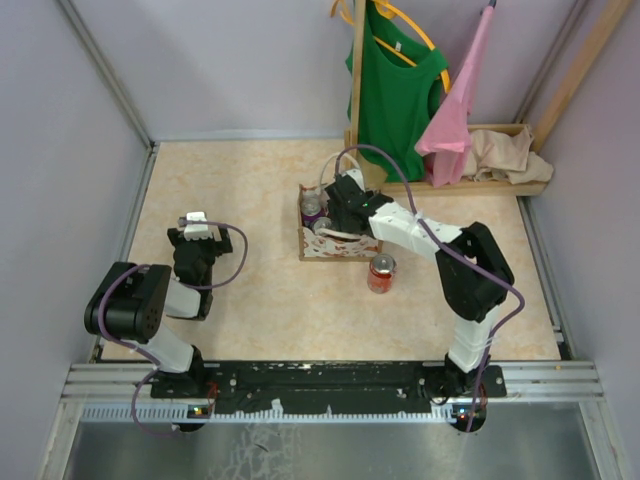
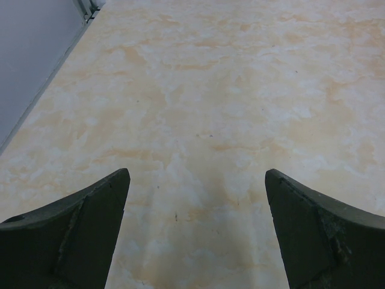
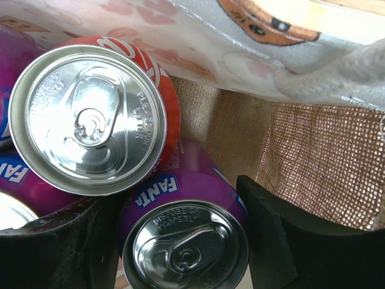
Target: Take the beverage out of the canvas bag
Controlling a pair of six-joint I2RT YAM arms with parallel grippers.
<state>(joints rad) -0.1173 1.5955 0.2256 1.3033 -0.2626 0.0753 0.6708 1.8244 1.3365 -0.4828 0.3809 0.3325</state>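
Left end effector (image 1: 195,222) (image 2: 197,174) hangs over bare worktop (image 1: 260,180) (image 2: 228,90) at the left, its fingers spread wide and holding nothing. Right of centre stands the bag (image 1: 335,243) (image 3: 313,144), with the right end effector (image 1: 332,205) (image 3: 174,198) reaching down into its open top. Inside, its fingers (image 3: 283,241) stand apart on either side of an upright purple can (image 3: 183,241), right against the can's sides; I cannot tell whether they press on it. A red can (image 3: 90,120) stands touching it on the far side, and more purple cans crowd the left edge of the wrist view. Just near and right of the bag, a loose can (image 1: 381,272) stands upright on the worktop. At the far right a green shirt (image 1: 395,90), a pink cloth (image 1: 455,110) and a beige cloth (image 1: 510,155) sit on a wooden rack (image 1: 356,80).
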